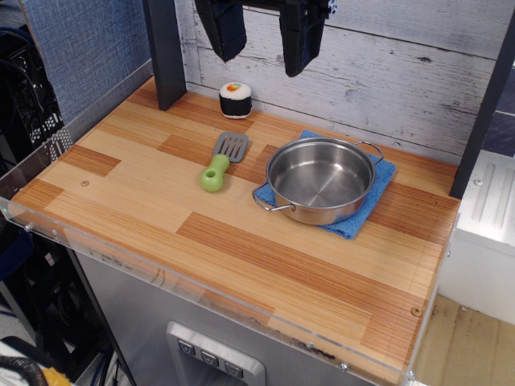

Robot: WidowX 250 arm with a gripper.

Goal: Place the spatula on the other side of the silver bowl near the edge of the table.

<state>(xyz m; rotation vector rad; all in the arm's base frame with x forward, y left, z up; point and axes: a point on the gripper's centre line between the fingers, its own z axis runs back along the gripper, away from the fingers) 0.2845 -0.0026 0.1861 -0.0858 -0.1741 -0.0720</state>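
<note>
We see the gripper [263,44] high at the far edge, fingers [222,32] apart and empty. The spatula [222,160] lies flat on the tabletop [145,201], just left of the silver bowl [319,178], which sits on a blue cloth [378,186]. We judge the risks: the chunky handle slipping during pickup, clipping the bowl while crossing, or dropping it past the right edge.

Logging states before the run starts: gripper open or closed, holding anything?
Gripper: open and empty, hanging high above the table's back edge.
</note>
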